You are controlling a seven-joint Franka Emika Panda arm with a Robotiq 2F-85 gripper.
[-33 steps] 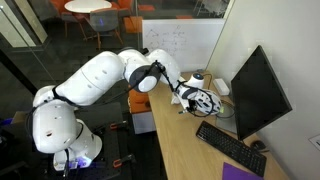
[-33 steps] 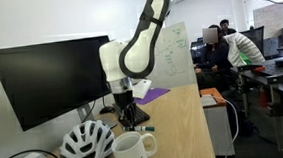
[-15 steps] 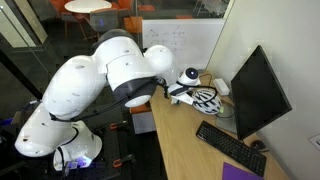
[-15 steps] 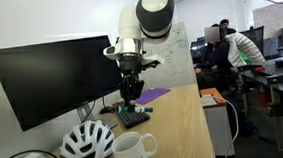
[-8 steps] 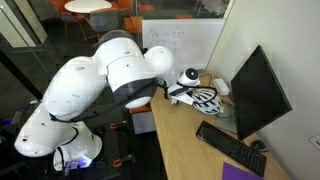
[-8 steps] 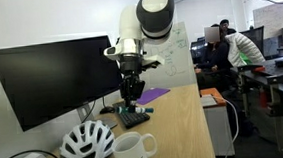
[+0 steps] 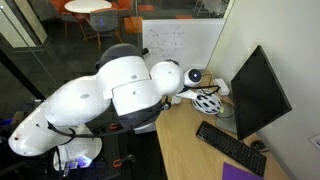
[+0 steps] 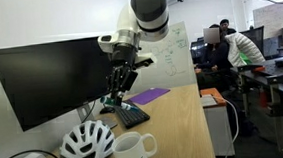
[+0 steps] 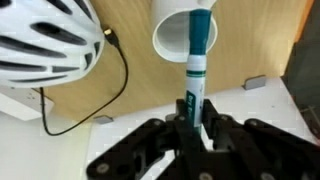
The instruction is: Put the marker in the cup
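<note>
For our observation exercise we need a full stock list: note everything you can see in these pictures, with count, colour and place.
Marker: one, teal and white, held well above the cup.
Cup: one, white, on the desk beside the helmet.
Helmet: one, white, near end of the desk.
Monitor: one, black, along the desk's back edge.
Keyboard: one, black, in front of the monitor.
Flat pad: one, purple, beyond the keyboard.
Cable: one, black, by the helmet.
Whiteboards: two, white, one past each end of the desk.
Desk: one, light wood.
People: at least two, background.
Arm: one, white, above the desk; jaws shut on the marker.
</note>
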